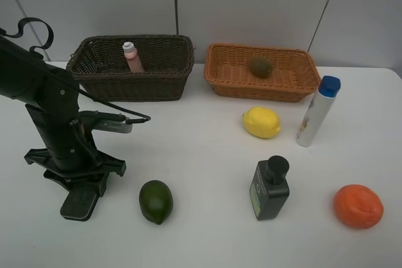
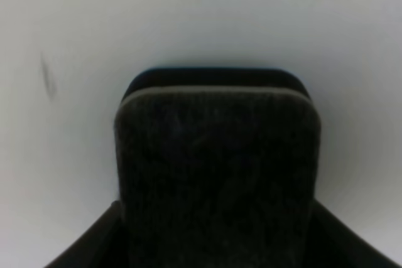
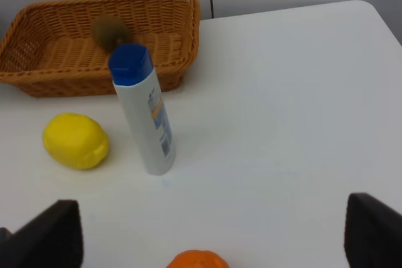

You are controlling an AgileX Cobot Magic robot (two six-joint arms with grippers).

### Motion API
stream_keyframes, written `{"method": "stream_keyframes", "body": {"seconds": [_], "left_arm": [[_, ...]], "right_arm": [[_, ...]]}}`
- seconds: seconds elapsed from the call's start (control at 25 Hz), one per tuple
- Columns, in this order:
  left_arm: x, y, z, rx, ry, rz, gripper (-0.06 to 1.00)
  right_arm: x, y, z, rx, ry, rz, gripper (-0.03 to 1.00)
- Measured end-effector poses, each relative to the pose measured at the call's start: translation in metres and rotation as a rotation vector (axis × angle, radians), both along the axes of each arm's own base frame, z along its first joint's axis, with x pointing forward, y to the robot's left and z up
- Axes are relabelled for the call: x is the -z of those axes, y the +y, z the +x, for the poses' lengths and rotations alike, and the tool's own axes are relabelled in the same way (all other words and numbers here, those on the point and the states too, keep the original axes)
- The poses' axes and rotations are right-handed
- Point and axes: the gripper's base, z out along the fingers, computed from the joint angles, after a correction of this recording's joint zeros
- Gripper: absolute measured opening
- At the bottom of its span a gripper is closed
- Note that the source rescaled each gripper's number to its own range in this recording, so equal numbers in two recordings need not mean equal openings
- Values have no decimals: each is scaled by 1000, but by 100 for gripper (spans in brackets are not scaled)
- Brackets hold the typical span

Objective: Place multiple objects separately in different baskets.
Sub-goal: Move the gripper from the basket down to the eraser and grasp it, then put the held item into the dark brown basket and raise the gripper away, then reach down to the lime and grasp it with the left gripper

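Black flat block (image 1: 78,205) lies on the desk (image 1: 201,155), near its front on the left-arm side, under my left tool (image 1: 81,183). That tool has just clenched on it. I'd keep the jaws on its felt-like, round-cornered sides while lifting toward the dark woven basket (image 1: 132,86). Right tool (image 3: 213,218) hangs released.

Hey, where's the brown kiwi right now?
In the exterior high view, the fuzzy brown kiwi lies inside the light orange woven wicker basket at the back right, just behind the yellow lemon.
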Motion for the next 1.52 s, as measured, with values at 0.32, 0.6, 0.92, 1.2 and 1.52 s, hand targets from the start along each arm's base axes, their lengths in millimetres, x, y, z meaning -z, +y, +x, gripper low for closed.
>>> {"method": "stream_keyframes", "body": {"seconds": [0.32, 0.6, 0.92, 1.2, 1.52], "left_arm": [[-60, -10, 18, -17, -111, -74, 43], [-176, -23, 89, -42, -569, -251, 43], [-177, -4, 184, -132, -726, -233, 43], [-161, 6, 218, -68, -757, -135, 61], [-162, 9, 206, -91, -645, -113, 100]], "right_arm": [[0, 0, 0, 0, 0, 0, 98], [0, 0, 0, 0, 0, 0, 98], [0, 0, 0, 0, 0, 0, 98], [0, 0, 0, 0, 0, 0, 98], [0, 0, 0, 0, 0, 0, 98]]}}
